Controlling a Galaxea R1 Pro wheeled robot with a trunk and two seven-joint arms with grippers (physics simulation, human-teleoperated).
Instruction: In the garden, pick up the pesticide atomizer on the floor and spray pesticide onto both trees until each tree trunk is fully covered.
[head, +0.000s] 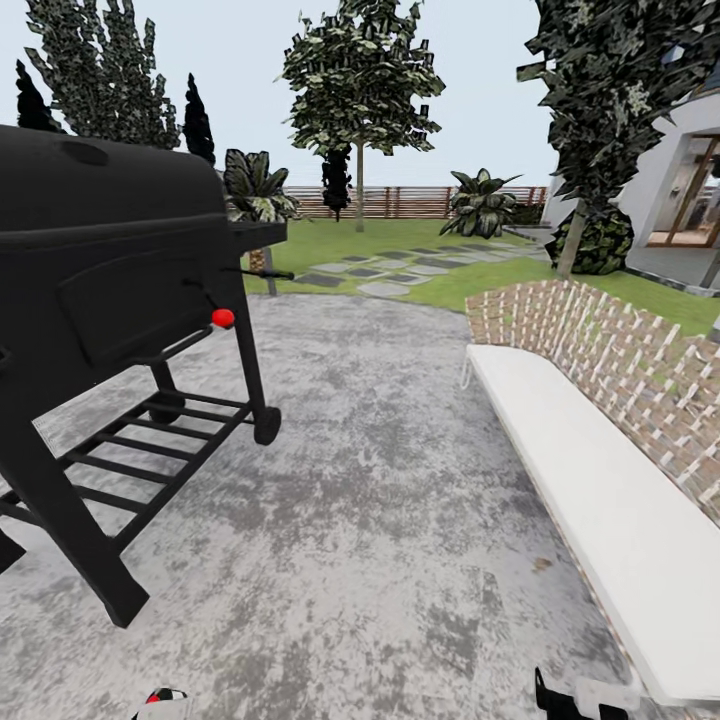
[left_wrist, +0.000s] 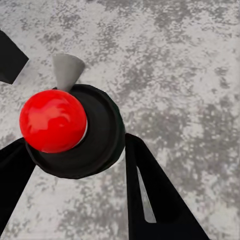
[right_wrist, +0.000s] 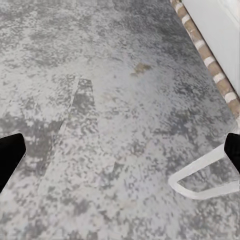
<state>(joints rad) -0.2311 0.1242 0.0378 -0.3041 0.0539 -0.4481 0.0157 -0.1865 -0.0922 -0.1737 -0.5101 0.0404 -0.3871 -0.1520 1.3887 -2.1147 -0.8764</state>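
Observation:
My left gripper (left_wrist: 75, 142) is shut on the pesticide atomizer (left_wrist: 55, 120); its red dome, black collar and grey nozzle sit between the two black fingers (left_wrist: 150, 185). The atomizer's top (head: 163, 696) peeks in at the lower edge of the head view. My right gripper (right_wrist: 122, 150) is open over grey paving, with nothing between its fingers. Far ahead lies the garden lawn (head: 340, 240) with stepping stones (head: 385, 270). One tree trunk (head: 359, 190) rises by the fence, and another tree trunk (head: 568, 250) leans at the right.
A black barbecue grill (head: 110, 260) with a red knob (head: 223, 318) stands close on the left. A white-cushioned wicker bench (head: 600, 470) runs along the right. Mottled grey patio floor (head: 380, 480) stretches between them toward the lawn. A slat fence (head: 410, 202) and a house (head: 690, 190) stand behind.

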